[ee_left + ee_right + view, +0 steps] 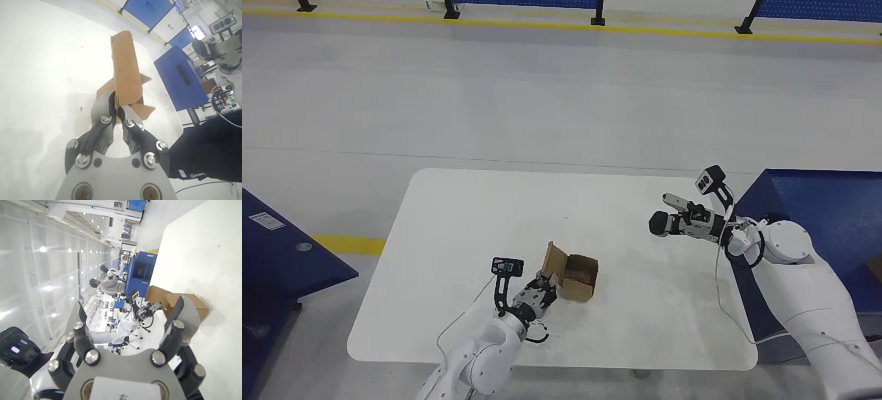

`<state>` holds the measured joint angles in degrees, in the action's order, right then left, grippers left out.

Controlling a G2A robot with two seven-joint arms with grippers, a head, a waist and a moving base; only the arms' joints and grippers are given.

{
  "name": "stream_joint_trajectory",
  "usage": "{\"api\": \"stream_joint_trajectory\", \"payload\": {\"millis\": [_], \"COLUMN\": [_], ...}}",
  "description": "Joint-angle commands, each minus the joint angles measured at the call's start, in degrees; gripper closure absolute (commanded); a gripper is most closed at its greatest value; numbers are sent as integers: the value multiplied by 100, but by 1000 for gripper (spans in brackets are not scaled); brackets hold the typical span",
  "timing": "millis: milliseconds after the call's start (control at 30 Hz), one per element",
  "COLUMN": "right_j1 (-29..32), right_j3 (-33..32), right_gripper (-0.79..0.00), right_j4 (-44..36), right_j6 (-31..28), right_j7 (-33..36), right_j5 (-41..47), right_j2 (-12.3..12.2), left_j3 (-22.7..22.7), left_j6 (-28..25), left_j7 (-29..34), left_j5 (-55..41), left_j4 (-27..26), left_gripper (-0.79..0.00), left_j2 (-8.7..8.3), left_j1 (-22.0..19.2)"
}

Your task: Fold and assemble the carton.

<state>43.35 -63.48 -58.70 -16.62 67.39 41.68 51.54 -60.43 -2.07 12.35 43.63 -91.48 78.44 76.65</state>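
Carton (579, 277) sits near the table's (442, 220) middle, flap (124, 66) upright; left jaws, low beside it, are pinched on that flap. Right arm (697, 224) is held level, well apart, right jaws wide, empty.

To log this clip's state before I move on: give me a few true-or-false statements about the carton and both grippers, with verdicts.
1. The left gripper is shut on a flap of the carton. True.
2. The right gripper also grips the carton. False: it is open and apart from the carton, above the far side of the table.
3. The carton rests on the white table. True.
4. The carton is fully folded shut. False: it is open, with flaps sticking up and out.
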Motion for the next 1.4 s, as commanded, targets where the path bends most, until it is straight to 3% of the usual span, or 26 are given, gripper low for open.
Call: {"api": "stream_joint_trajectory", "payload": {"millis": [0, 233, 533, 900, 1000, 1033, 1067, 1133, 1200, 1367], "right_j1": [0, 0, 0, 0, 0, 0, 0, 0, 0, 0], "right_j3": [0, 0, 0, 0, 0, 0, 0, 0, 0, 0], "right_gripper": [-785, -785, -785, -785, -785, -785, -785, -785, -785, -785], "right_j4": [0, 0, 0, 0, 0, 0, 0, 0, 0, 0], "right_j6": [0, 0, 0, 0, 0, 0, 0, 0, 0, 0], "right_j7": [0, 0, 0, 0, 0, 0, 0, 0, 0, 0], "right_j5": [0, 0, 0, 0, 0, 0, 0, 0, 0, 0], "right_j2": [0, 0, 0, 0, 0, 0, 0, 0, 0, 0], "left_j3": [-27, -306, -379, -126, -112, -104, -103, -111, -140, -250], "left_j6": [-131, -723, -1198, -1213, -1096, -1095, -1103, -1131, -1107, -1113], "left_j7": [137, 1214, 2396, 2617, 2679, 2686, 2695, 2682, 2654, 2617], "left_j5": [-150, -1418, -2011, -1597, -1692, -1690, -1689, -1691, -1745, -1749], "left_j4": [-107, -252, 168, 760, 906, 961, 1011, 1070, 1089, 904], "left_gripper": [0, 0, 0, 0, -58, -46, -74, -323, -785, -785], "left_j2": [-6, -38, -86, -87, -85, -87, -90, -97, -103, -149], "left_j1": [-6, -281, -900, -1423, -1465, -1477, -1492, -1512, -1503, -1375]}}
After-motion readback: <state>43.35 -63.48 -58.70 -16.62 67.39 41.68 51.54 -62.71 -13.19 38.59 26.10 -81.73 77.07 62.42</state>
